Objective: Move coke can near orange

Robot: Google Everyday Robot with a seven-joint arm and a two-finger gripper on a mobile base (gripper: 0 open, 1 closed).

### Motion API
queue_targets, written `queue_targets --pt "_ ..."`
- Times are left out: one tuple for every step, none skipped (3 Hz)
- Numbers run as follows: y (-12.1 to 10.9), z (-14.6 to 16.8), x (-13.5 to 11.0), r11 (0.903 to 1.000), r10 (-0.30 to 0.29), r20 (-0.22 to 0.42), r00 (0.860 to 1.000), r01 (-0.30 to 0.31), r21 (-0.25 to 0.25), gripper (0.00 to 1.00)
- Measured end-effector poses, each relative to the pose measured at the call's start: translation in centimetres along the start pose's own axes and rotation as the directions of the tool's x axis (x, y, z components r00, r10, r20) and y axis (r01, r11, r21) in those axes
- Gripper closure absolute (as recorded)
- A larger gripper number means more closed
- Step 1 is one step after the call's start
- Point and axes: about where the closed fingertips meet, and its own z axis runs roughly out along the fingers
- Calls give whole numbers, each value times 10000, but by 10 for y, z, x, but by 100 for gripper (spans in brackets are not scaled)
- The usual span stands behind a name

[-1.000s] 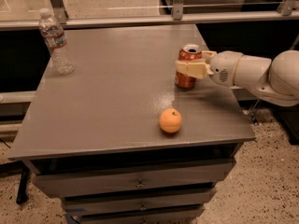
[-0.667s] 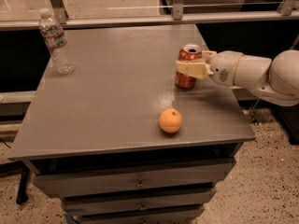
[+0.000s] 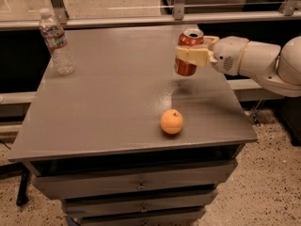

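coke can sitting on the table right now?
No: the gripper holds the coke can clear of the table, above and behind the orange.

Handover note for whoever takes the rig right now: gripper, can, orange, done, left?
Gripper: shut on the coke can, reaching in from the right of the view over the table's back part.
Coke can: upright, held clear of the tabletop, shadow beneath.
Orange: near the front edge, apart from the can.
Done: can grasped, off the table.
Left: carry it forward, set it down beside the orange, release.
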Motion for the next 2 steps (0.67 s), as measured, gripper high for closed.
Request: queue_targets --pt "9 -6 -4 9996 -161 -150 9998 157 -252 38" --pt "12 -27 8 9999 -89 -628 9980 82 -119 61"
